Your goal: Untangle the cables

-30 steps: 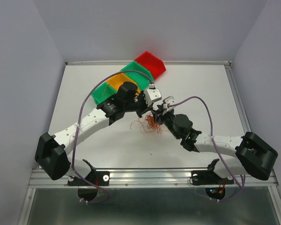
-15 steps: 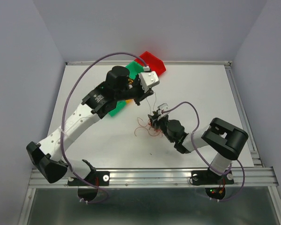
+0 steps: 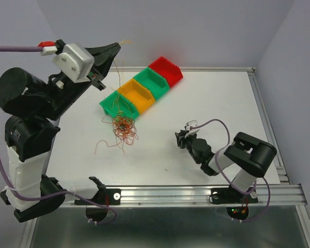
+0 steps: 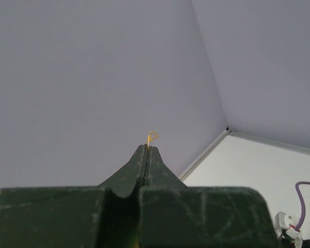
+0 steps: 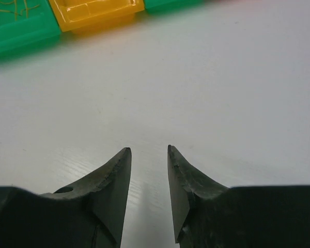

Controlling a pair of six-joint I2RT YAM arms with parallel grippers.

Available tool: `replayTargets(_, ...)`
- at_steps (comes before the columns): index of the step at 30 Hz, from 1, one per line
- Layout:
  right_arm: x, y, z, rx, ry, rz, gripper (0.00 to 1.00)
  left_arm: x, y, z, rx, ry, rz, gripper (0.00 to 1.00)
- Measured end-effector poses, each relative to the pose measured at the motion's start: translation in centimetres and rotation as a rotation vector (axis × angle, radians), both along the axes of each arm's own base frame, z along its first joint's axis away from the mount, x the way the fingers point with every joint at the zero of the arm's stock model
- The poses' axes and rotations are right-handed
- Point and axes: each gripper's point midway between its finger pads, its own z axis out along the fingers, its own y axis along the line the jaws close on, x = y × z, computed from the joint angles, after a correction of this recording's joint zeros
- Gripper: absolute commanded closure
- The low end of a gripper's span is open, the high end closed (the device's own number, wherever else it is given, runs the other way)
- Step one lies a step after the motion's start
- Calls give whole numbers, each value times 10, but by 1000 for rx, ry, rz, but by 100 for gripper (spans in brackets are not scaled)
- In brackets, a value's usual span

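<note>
My left gripper (image 3: 117,45) is raised high at the upper left, shut on a thin yellow cable whose curled end (image 4: 152,136) pokes out past the closed tips (image 4: 146,147). Fine strands run down from it toward a clump of orange and red cables (image 3: 124,126) in front of the nearest green bin. I cannot tell whether the clump hangs or rests on the table. My right gripper (image 3: 180,137) sits low over the white table to the right of the clump and apart from it. In the right wrist view its gripper (image 5: 147,149) is open with only bare table between the fingers.
A diagonal row of bins stands at the back: green (image 3: 111,106), orange (image 3: 139,92), green (image 3: 154,80), red (image 3: 167,68). The right wrist view shows the green bin (image 5: 20,31) with a few wires inside, and the orange bin (image 5: 93,13).
The left arm has swung up and to the left with the wire, dragging the clump leftward. The right gripper has come off the clump, narrowed a little, and drawn back to the right.
</note>
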Motion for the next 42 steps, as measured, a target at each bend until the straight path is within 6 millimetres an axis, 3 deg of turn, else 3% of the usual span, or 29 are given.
replayTargets(4,-9,-11,10,42,-5,-8,22,-16,14,17,-35,-48,-1,100)
replayTargets(6,-15,-11,26,81,-30,20,13,-15,12,14,-29,-47,-9,100)
replayTargets(14,-53,34,135,247,-251,380,4,17,-26,-45,86,71,-44,100)
replayTargets(18,-74,54,171,270,-323,547,0,31,-48,-87,155,159,-79,100)
replayTargets(22,-77,71,187,258,-344,626,0,32,-58,-103,173,195,-116,100)
replayTargets(25,-66,78,179,222,-330,608,0,29,-63,-104,166,197,-148,100)
replayTargets(28,-41,81,152,150,-274,522,1,25,-68,-101,154,193,-185,100)
replayTargets(32,-10,70,107,38,-198,361,5,19,-76,-102,148,207,-235,100)
replayTargets(34,-3,64,98,13,-186,315,17,18,-82,-106,153,220,-257,100)
replayTargets(35,0,61,97,5,-184,291,35,18,-83,-107,154,223,-263,100)
replayTargets(37,4,57,97,-1,-187,259,52,20,-90,-112,160,241,-275,100)
replayTargets(38,5,55,97,-1,-187,247,57,21,-92,-113,160,245,-281,100)
replayTargets(42,11,47,91,-9,-173,193,59,20,-94,-107,145,240,-294,100)
